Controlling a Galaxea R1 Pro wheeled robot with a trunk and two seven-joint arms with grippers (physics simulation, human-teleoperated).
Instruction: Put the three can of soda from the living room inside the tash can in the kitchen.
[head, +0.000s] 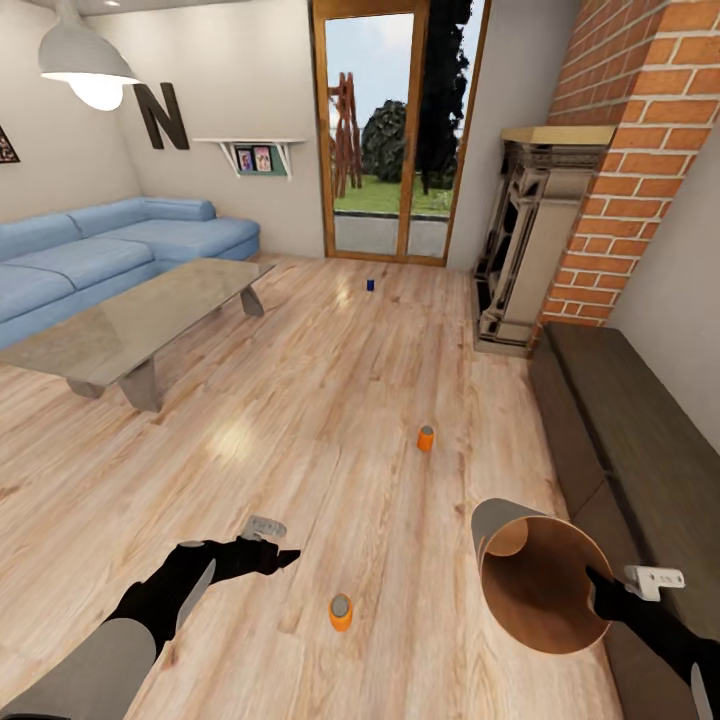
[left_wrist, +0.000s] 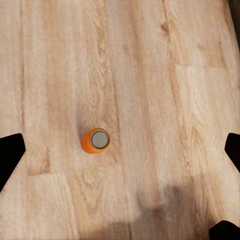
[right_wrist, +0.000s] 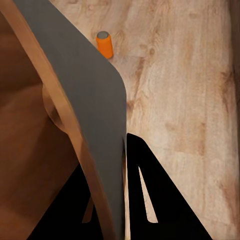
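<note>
Soda cans stand upright on the wood floor (head: 330, 400): the nearest orange can (head: 341, 611) just ahead of the left gripper (head: 275, 545), a second orange can (head: 426, 438) farther on, the blue can (head: 370, 285) near the glass doors (head: 395, 130). To take the nearest cleanly, I'd centre the wide-spread, empty left fingers (left_wrist: 11, 155) over it, then descend straight. Right gripper (head: 610, 590) pinches the tash can (head: 540, 585) by its rim, tilted mouth toward me.

Blue sofa (head: 90, 250), glass-topped table (head: 140, 315), brick fireplace (head: 620, 150), pendant lamp (head: 85, 60)
</note>
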